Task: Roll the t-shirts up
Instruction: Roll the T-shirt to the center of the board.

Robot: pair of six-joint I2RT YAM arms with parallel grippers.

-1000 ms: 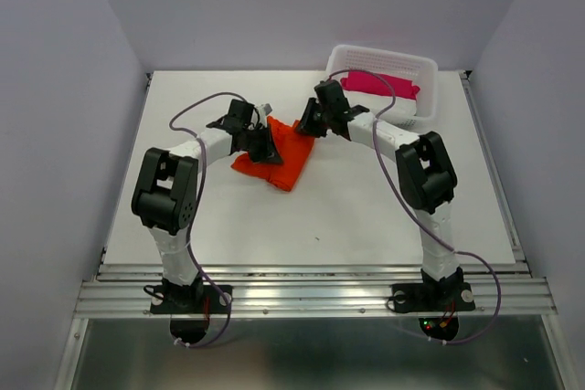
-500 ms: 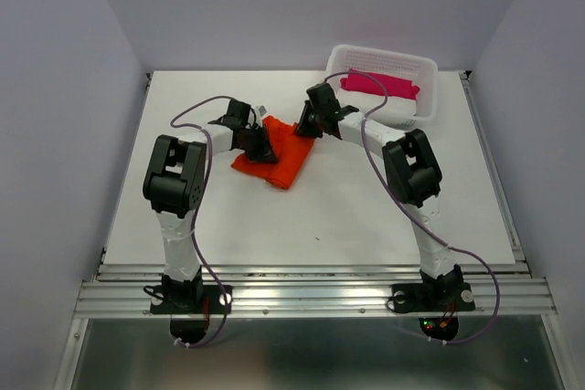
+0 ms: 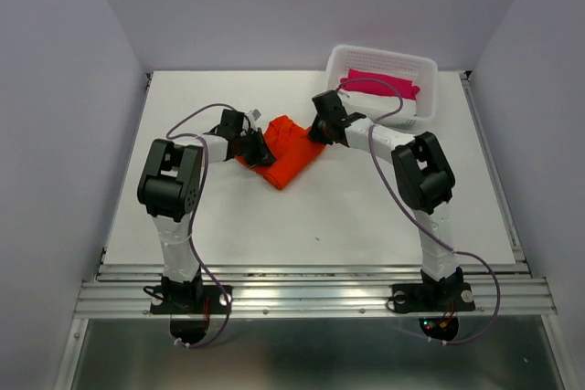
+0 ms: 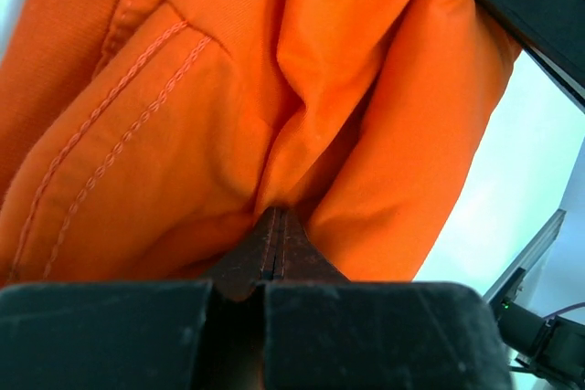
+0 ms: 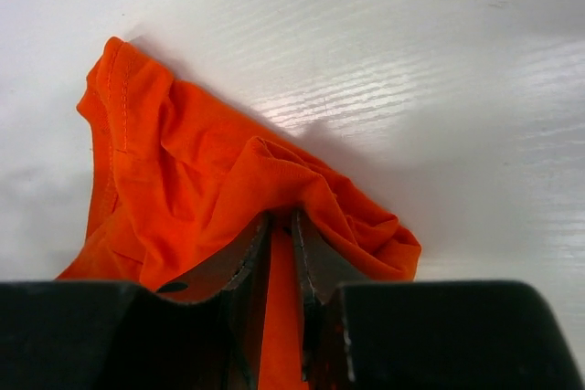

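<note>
An orange-red t-shirt (image 3: 285, 154) lies bunched on the white table, between the two grippers. My left gripper (image 3: 257, 147) is at its left edge, jaws pressed together on a fold of the cloth (image 4: 274, 134). My right gripper (image 3: 315, 130) is at its far right edge, jaws closed on a thick fold of the same shirt (image 5: 201, 180), with cloth between them. The shirt's stitched hem (image 4: 101, 162) shows in the left wrist view.
A white perforated basket (image 3: 425, 70) stands at the back right with a pink folded cloth (image 3: 379, 84) and a white one (image 3: 402, 109) inside. Bare white table (image 3: 366, 216) lies in front of the shirt. Grey walls close in on three sides.
The right gripper has shifted slightly to the right with the shirt, which is now more bunched. The left arm's elbow has shifted.
</note>
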